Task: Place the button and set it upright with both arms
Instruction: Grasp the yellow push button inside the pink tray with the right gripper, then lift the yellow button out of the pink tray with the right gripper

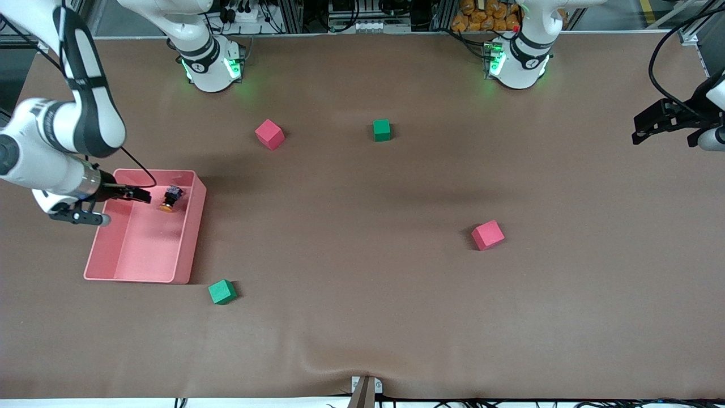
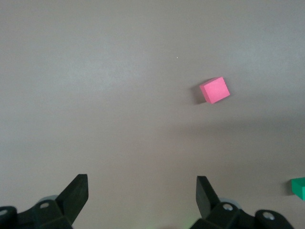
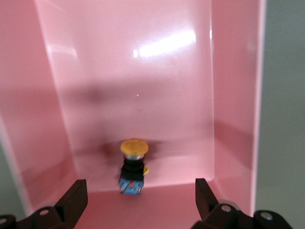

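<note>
Button (image 1: 170, 199) lies on its side inside the pink tray (image 1: 187, 249), near the tray's wall farthest from the front camera; orange cap and black body both visible. Right gripper (image 1: 144, 195) is over the tray just beside the button, fingers spread wide, nothing between them. In the right wrist view the button (image 3: 133, 167) sits between the spread fingertips (image 3: 75, 195), apart from both. Left gripper (image 1: 660, 122) waits over the left arm's end of the table, released and empty. Red cube (image 2: 214, 89) and green cube (image 2: 299, 186) lie on the brown table (image 1: 362, 317).
</note>
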